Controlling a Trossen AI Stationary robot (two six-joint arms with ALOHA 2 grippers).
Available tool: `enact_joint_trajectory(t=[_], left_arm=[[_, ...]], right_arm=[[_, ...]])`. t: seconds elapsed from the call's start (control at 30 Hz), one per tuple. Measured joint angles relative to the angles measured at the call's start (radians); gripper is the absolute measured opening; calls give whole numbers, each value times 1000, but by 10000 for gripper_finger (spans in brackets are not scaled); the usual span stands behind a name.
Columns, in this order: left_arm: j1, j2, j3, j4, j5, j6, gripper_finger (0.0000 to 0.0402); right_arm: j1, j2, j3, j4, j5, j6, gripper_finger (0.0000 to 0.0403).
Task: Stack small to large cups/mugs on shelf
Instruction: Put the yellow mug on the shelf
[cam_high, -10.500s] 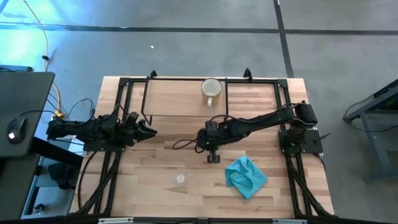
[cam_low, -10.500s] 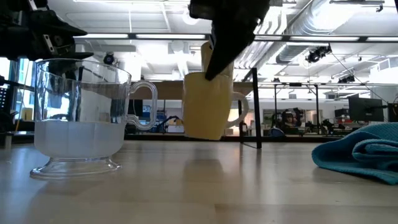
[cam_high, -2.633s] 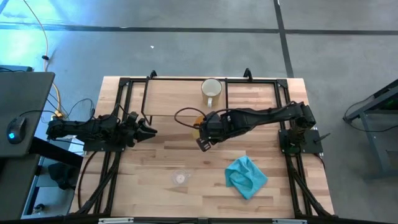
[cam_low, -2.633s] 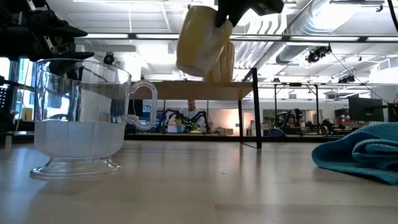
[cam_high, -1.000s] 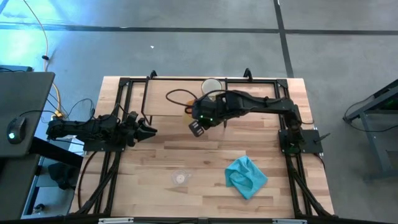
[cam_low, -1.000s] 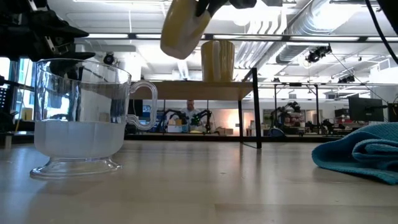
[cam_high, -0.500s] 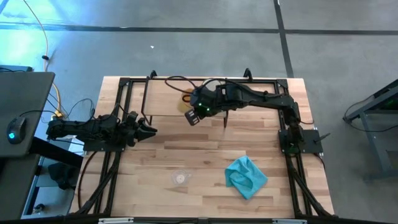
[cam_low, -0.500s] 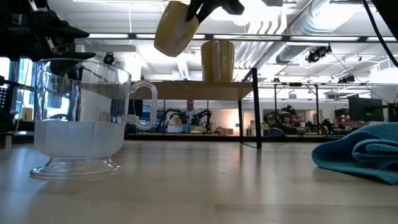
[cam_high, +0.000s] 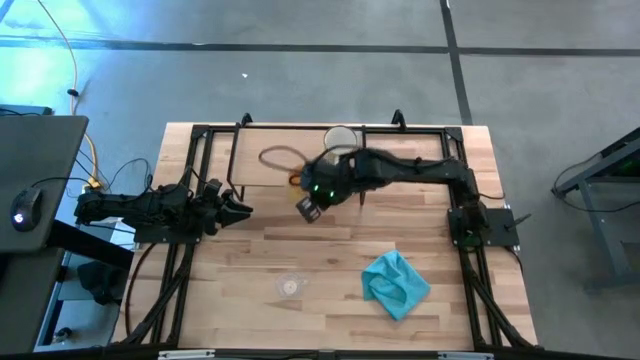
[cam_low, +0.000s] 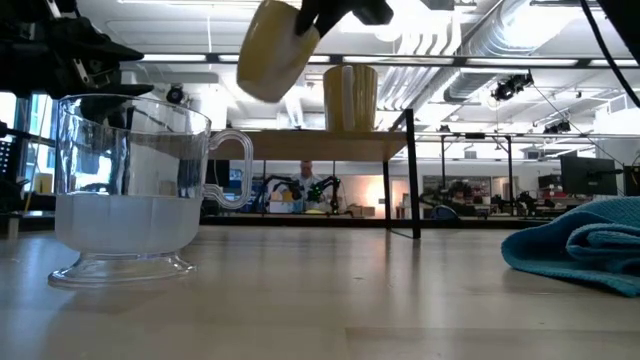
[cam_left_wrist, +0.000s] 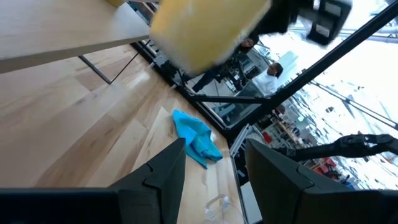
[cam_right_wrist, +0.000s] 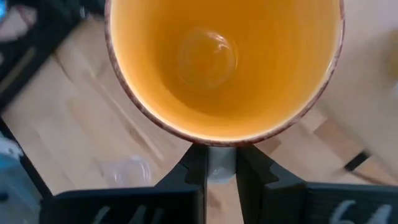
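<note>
You have a glazed orange mug (cam_right_wrist: 224, 62), glossy and smooth inside, pinched at its handle by the right gripper (cam_right_wrist: 221, 168) with its matt black fingers. Below that gripper lies pale, matt wood: the table top. Farther off sit a clear, shiny glass cup (cam_low: 125, 190) and a soft teal cloth (cam_low: 580, 250).

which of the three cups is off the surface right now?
The orange mug, held tilted in the air by the right gripper. The cream mug stands on the shelf; the clear glass cup sits on the table.
</note>
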Motion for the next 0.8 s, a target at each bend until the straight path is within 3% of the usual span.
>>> enact_joint_trajectory(t=[0.8], left_arm=[[0,0,0,-3,33,-23,154]], right_arm=[[124,170,0,-114,-63,226,23]])
